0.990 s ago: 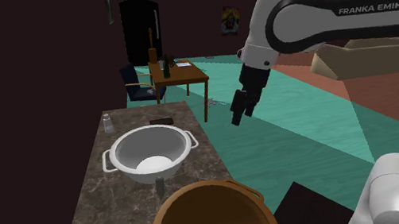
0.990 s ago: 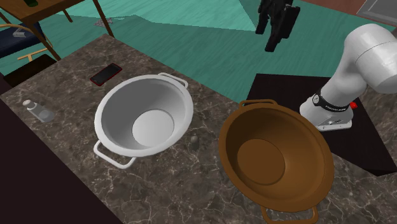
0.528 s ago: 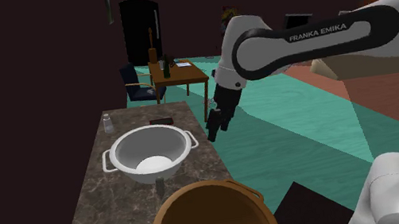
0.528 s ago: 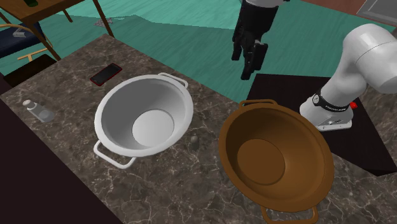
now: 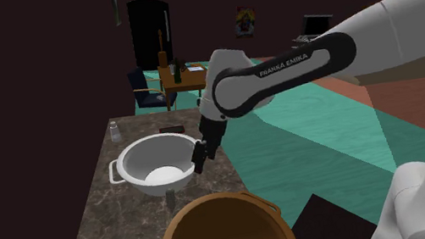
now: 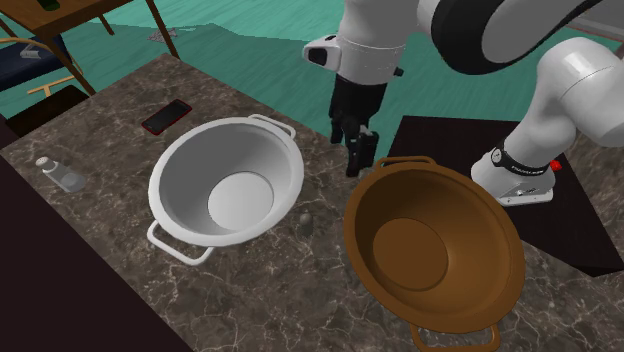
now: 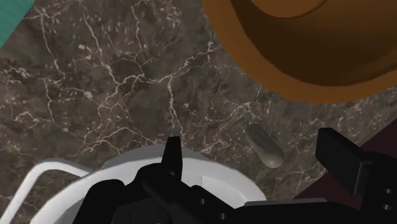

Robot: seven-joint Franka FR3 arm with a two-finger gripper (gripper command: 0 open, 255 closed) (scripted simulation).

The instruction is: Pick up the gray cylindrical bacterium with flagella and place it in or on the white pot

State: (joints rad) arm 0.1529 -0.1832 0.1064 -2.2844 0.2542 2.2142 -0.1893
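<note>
The claw is hanging released, its two black fingers standing well apart and gripping nothing. The gray capsule-shaped bacterium is lying on the dark marbled surface ahead of the claw, showing between the fingers and touching neither. The white pot is sitting just beside the claw on one side, the brown bowl on the other

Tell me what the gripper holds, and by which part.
Nothing. The gripper is open; the grey bacterium lies untouched on the marble counter, between its fingers.
</note>
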